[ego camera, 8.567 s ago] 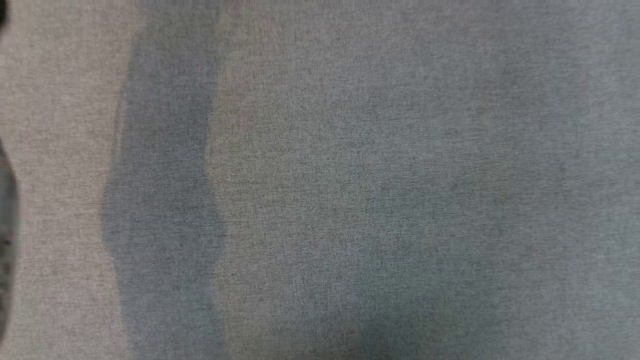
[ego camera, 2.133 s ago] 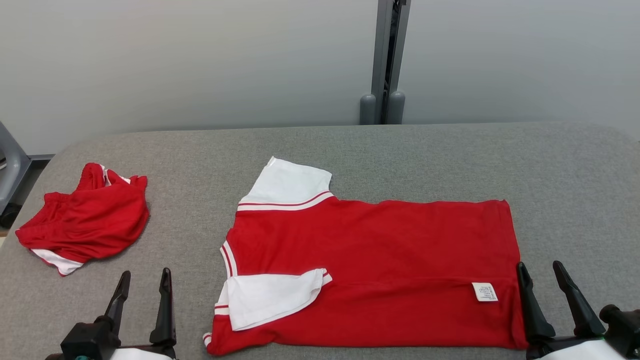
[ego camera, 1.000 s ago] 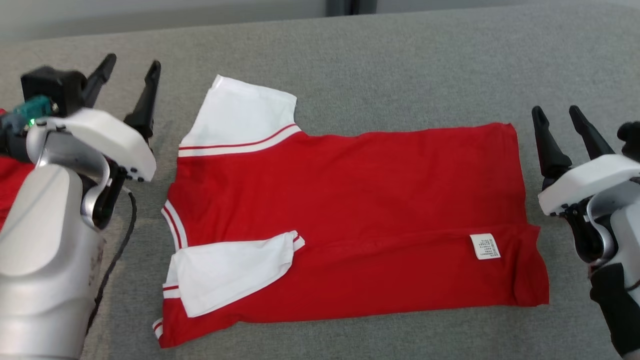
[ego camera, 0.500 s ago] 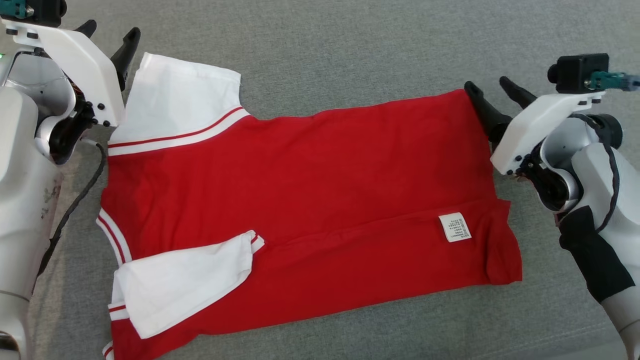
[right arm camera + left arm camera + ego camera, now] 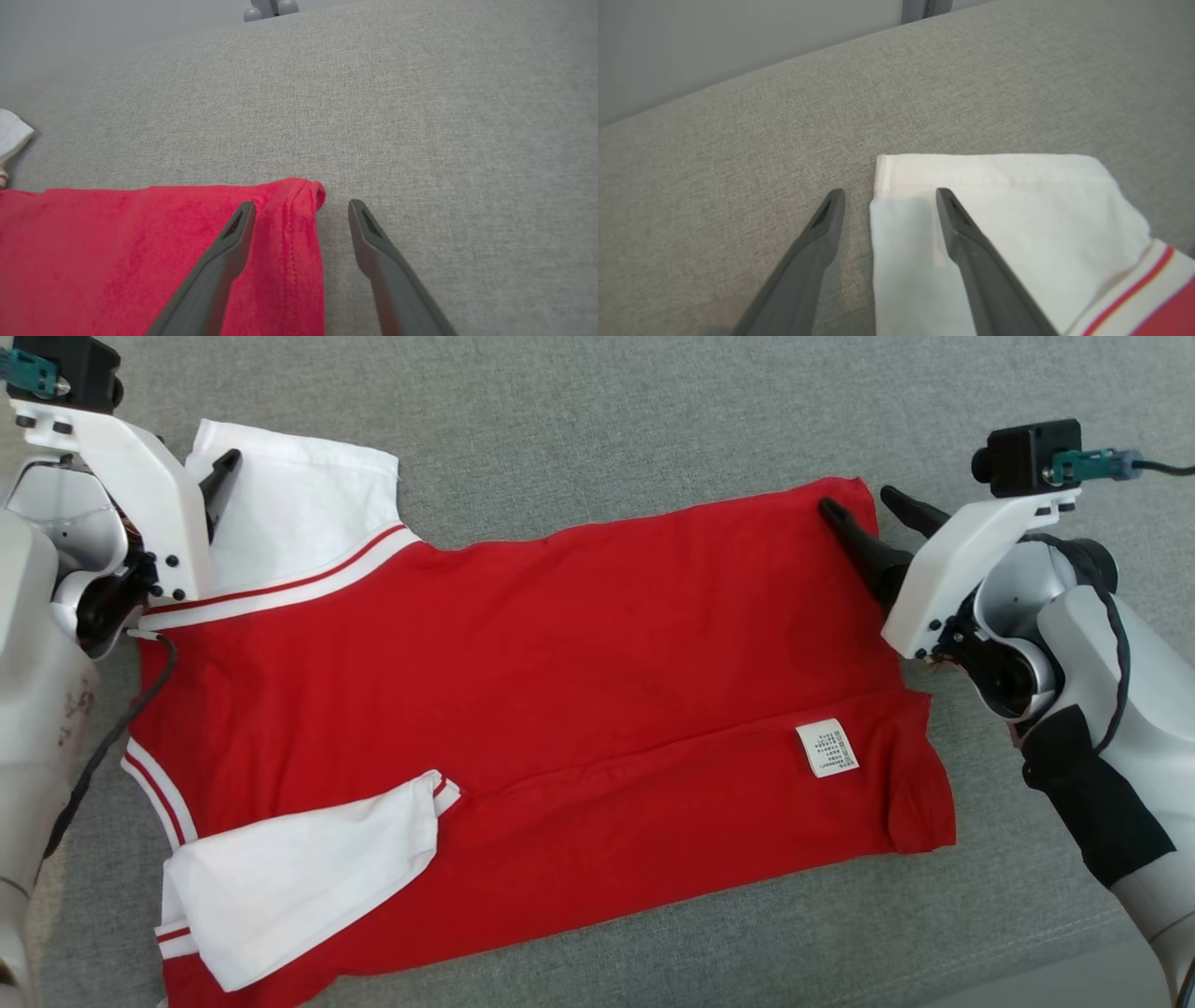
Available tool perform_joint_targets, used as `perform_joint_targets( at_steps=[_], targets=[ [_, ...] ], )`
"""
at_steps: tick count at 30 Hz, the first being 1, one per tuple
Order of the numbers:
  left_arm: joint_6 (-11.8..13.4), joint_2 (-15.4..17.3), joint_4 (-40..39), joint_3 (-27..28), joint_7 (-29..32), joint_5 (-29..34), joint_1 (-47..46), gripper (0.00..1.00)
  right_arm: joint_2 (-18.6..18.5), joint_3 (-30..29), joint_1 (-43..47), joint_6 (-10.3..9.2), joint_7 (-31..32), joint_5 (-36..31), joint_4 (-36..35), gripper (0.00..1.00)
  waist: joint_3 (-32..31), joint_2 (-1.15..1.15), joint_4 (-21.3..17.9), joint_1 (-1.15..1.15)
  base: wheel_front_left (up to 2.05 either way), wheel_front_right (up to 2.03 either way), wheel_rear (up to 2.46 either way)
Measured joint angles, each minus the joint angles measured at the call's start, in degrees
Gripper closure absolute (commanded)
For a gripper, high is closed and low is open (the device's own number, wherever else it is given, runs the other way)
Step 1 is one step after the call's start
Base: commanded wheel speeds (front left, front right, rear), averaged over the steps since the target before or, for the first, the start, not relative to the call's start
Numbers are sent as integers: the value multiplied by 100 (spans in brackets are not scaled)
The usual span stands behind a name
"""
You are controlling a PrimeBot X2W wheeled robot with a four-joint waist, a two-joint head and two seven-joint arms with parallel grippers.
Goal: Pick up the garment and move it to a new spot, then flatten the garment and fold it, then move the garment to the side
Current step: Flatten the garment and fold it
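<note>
The shirt (image 5: 560, 653) lies flat on the table (image 5: 607, 411). The left gripper (image 5: 889, 192) is over the far left sleeve (image 5: 289, 513). The right gripper (image 5: 857, 499) is over the shirt's far right corner. The tag (image 5: 827, 748) lies on the shirt, near right.

Table (image 5: 597, 411): grey woven fabric top, matte, fine even weave.
Wall (image 5: 714, 46): plain pale grey, smooth, just behind table's far edge.
Post (image 5: 272, 8): grey metal upright w/ two rounded caps at base, by far edge, against wall.
Light: soft, even; shadows faint, blurred on fabric.
</note>
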Motion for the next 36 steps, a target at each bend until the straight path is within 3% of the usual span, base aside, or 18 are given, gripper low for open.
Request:
perform_joint_targets(
  at_steps=[12,13,14,15,26,36],
  targets=[
    [0,15,386,-331,-192,-260,-339,0,203,481,-309,0,4,225,146,0,246,0,-161,0,0,0,0],
    [0,5,409,-374,-227,-261,-359,51,207,509,-343,0,4,227,177,21,257,0,-165,0,0,0,0],
    [0,-7,417,-423,-227,-282,-388,62,213,531,-379,0,3,235,215,80,262,0,-162,0,0,0,0],
    [0,-26,417,-448,-237,-339,-402,100,216,547,-399,0,-13,246,244,100,262,0,-155,0,0,0,0],
    [-4,-274,166,-600,-1372,-834,-243,100,40,631,-432,0,-1094,56,612,100,12,0,176,0,0,0,0],
    [-4,-464,-678,-826,-2757,-1139,713,100,-293,810,362,0,-2156,-35,662,100,-576,0,716,0,0,0,0]
  ],
)
